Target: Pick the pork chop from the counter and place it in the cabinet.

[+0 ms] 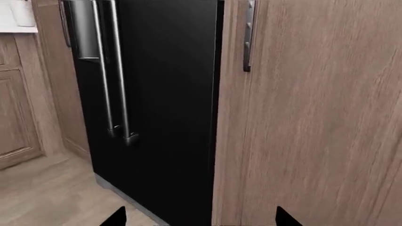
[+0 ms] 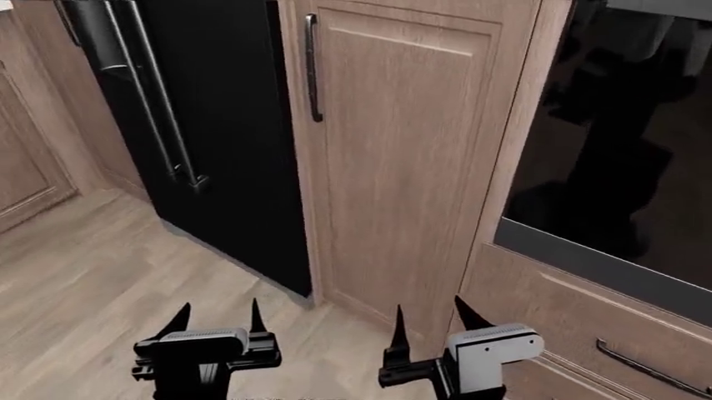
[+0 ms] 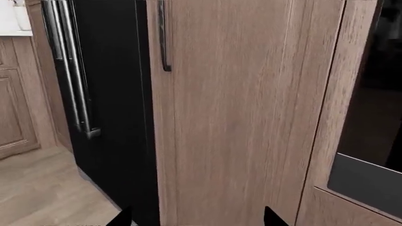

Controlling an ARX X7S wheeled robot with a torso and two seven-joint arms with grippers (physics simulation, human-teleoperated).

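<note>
Facing a light-brown wood-grain cabinet door (image 2: 406, 167) just ahead, left claw (image 2: 215, 321) and right claw (image 2: 428, 321) hover spread wide, empty, fingertips pointing forward.

Both tools (image 2: 213, 321) (image 2: 434, 321) low, spread, empty.

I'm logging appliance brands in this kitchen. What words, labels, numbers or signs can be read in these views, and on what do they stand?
None: no text can be read in any view.
The black fridge shows no brand or label on its doors.
The wooden cabinet door is plain wood grain.
The dark glass oven door shows only reflections.
The left gripper and right gripper carry no markings.
</note>
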